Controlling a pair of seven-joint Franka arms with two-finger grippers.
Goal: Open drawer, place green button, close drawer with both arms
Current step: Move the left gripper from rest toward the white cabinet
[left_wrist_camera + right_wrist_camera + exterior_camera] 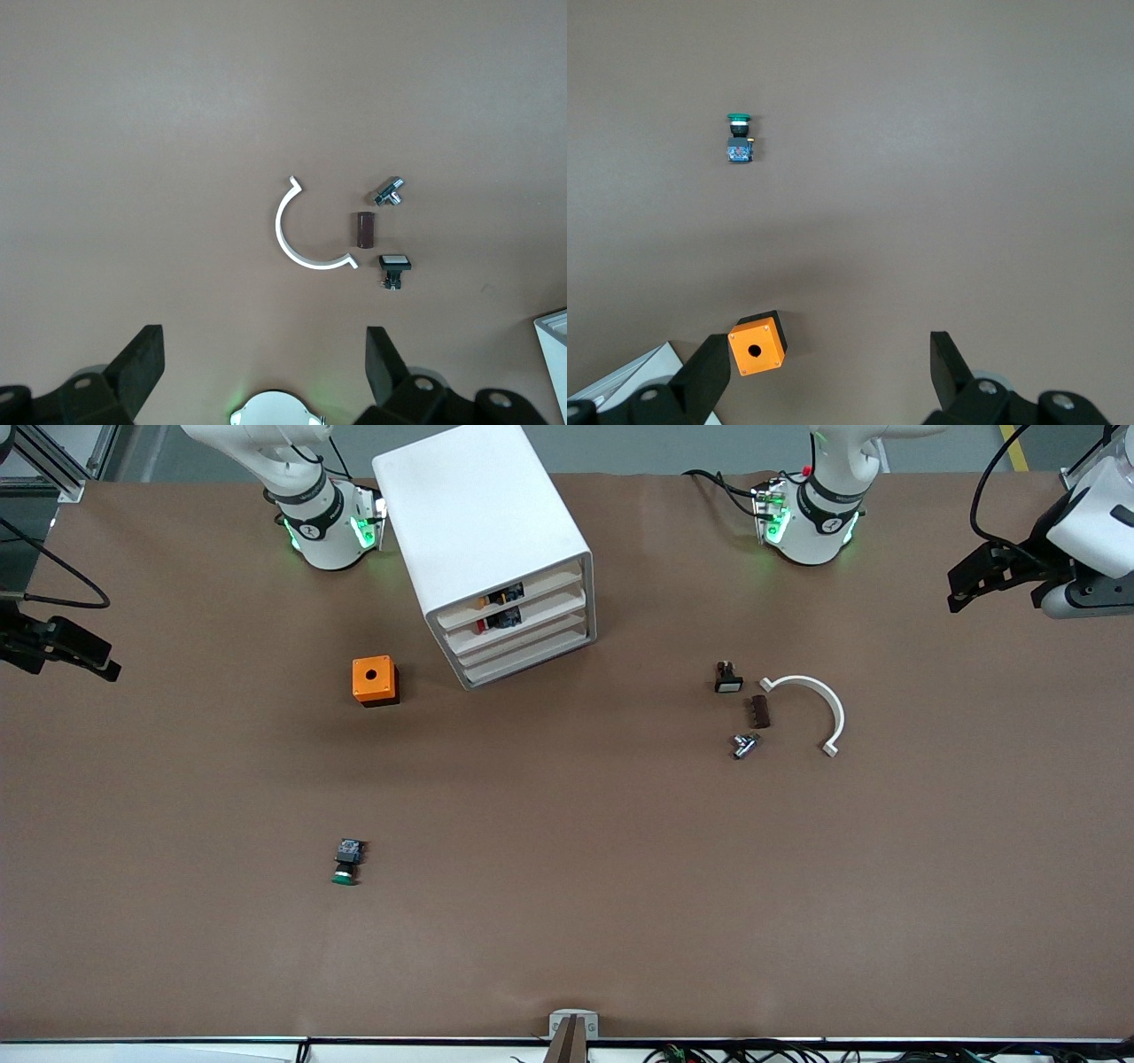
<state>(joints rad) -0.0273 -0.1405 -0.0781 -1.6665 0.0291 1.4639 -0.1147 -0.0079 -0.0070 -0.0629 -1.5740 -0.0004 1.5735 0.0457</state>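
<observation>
Brown matte table [567,921] fills the front view. Between the two arm bases stands a white boxy cabinet [483,531], and its third drawer [523,648] down, a shallow white plastic tray with a plain front, sits pushed in. An orange cube with a round hole [374,680] lies beside the cabinet toward the right arm's end. The small push button with green cap, black body and blue-grey rear block [347,862] lies on its side, well apart from the cabinet and nearer the camera. The left gripper [979,580] and right gripper [62,651] hang over opposite table ends, both waiting.

From the left wrist view, the left gripper's fingers [142,363] stand wide apart over a white half-ring clip [301,235], a dark brown block [366,229], a small metal fitting [388,189] and a black switch with a white face [393,266].

From the right wrist view, its fingers [713,372] are likewise spread, holding nothing.

The button looks light, rigid and prone to rolling on its round cap; pinching across the squarish black body seems safest. The drawer likely slides easily, hooked at its front lip.
</observation>
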